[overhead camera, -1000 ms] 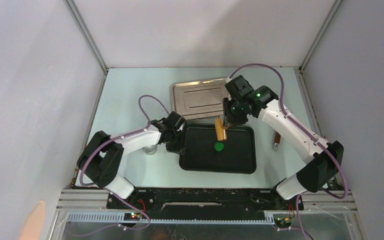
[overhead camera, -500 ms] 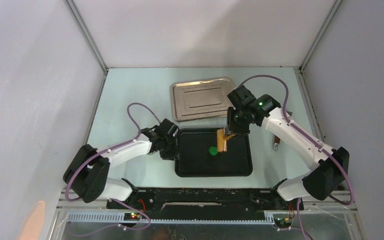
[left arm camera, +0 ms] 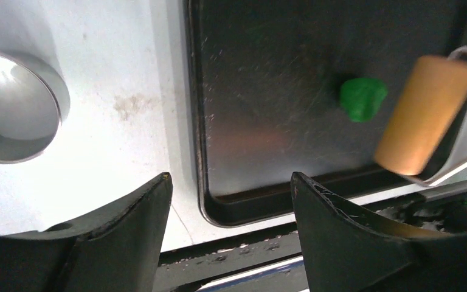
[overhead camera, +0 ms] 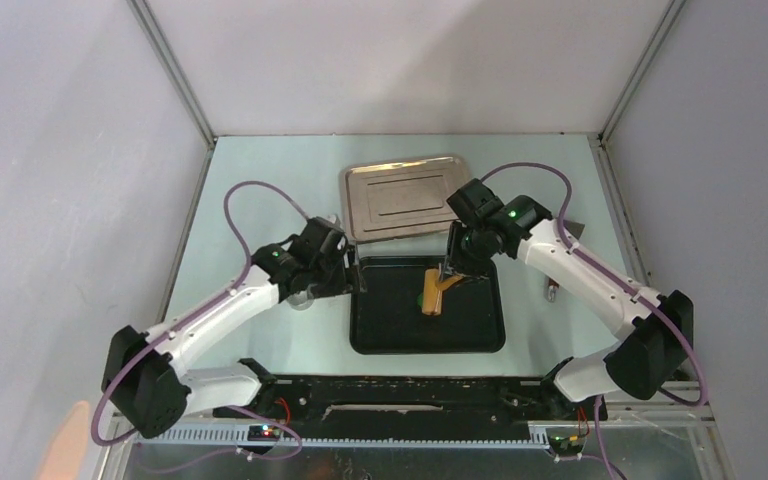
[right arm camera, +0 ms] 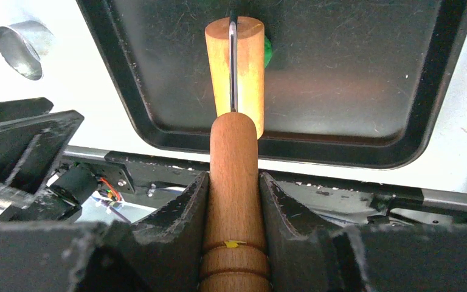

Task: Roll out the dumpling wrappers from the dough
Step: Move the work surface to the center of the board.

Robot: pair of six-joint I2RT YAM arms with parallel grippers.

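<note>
The dough (left arm camera: 363,97), a small rounded green lump with no clear long axis, lies mid-way across the black tray (left arm camera: 249,140), just beside the wooden roller (left arm camera: 424,121). The right gripper (right arm camera: 233,182) clamps the roller's handle. The left gripper (left arm camera: 231,182) hangs spread wide and empty over the tray's corner.

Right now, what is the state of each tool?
Left tool: open, holding nothing.
Right tool: closed on the handle of the wooden roller.
</note>
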